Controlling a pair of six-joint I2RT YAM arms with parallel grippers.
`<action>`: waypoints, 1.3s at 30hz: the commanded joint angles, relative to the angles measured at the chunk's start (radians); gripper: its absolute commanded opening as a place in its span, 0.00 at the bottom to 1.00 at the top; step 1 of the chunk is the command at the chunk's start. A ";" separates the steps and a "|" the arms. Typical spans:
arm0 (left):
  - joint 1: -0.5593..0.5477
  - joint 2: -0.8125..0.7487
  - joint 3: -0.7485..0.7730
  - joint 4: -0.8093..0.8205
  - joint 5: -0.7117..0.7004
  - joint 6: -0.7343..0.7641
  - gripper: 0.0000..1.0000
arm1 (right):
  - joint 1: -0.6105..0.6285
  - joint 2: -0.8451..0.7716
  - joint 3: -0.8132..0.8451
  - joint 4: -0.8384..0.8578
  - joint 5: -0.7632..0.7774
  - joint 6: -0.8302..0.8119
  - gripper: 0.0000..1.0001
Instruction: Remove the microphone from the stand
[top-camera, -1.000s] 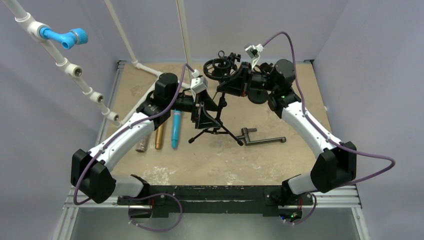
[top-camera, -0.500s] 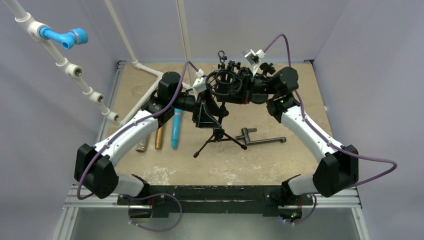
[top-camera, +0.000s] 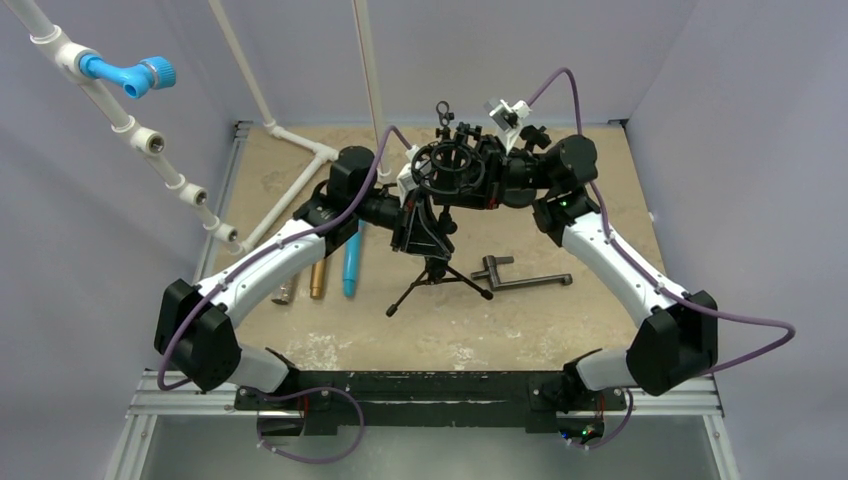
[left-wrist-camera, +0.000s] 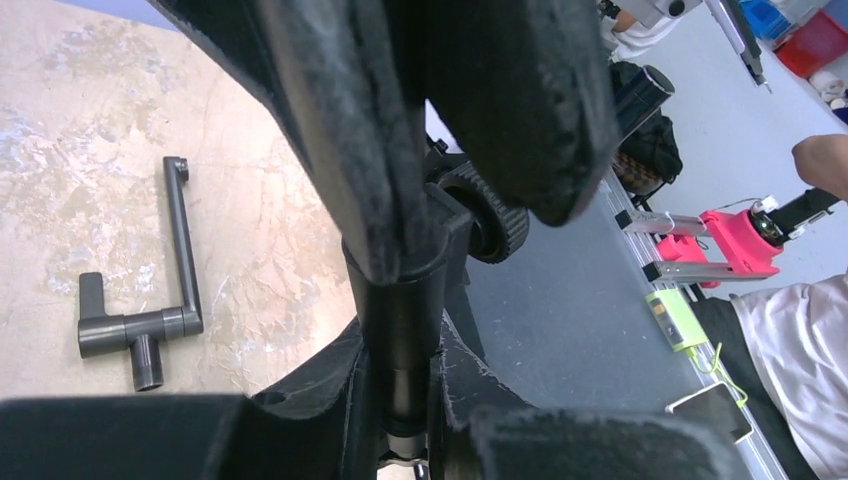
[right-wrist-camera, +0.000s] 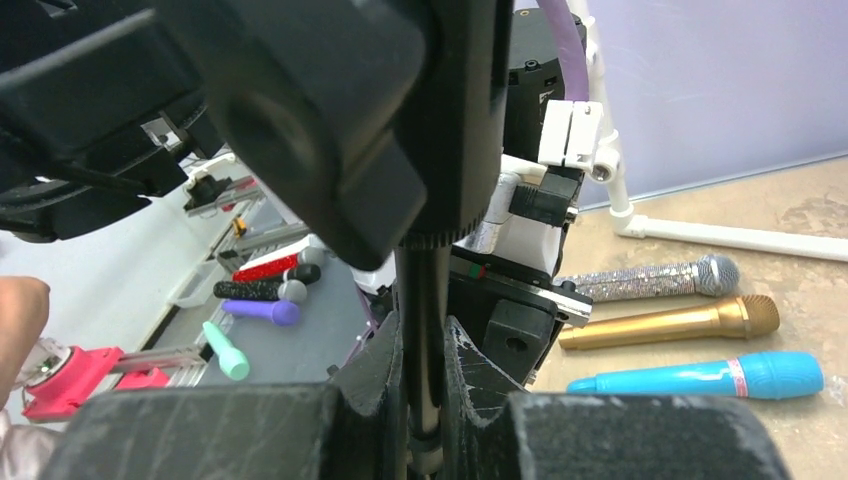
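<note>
A black tripod stand (top-camera: 437, 275) stands upright at mid-table, with a ring-shaped mount (top-camera: 445, 165) at its top. From above I see no microphone inside the ring. My left gripper (top-camera: 425, 228) is shut on the stand's lower post (left-wrist-camera: 405, 330), its jaws pressed against both sides. My right gripper (top-camera: 478, 172) is shut on the thinner upper post (right-wrist-camera: 425, 300), just under the mount. Left of the stand, three microphones lie side by side on the table: blue (top-camera: 352, 258), gold (top-camera: 320, 275) and glittery silver (top-camera: 285, 290).
A grey pipe crank (top-camera: 520, 278) lies on the table right of the tripod legs. White PVC pipes (top-camera: 300, 140) run along the back left, with a blue fitting (top-camera: 130, 75) high at the left. Purple cables loop from both wrists.
My left gripper moved right onto the stand and shut on its lower post. The right arm swung the stand's top toward me and upright; the tripod feet shifted slightly.
</note>
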 joint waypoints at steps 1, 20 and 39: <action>-0.004 -0.040 0.020 -0.024 -0.014 0.060 0.00 | 0.002 -0.045 0.040 -0.113 0.036 -0.089 0.00; 0.008 -0.146 0.023 -0.184 -0.631 0.012 0.00 | -0.044 -0.093 0.077 -0.671 0.290 -0.467 0.69; 0.004 -0.110 0.054 -0.202 -0.730 -0.011 0.00 | -0.011 -0.033 0.001 -0.631 0.336 -0.453 0.62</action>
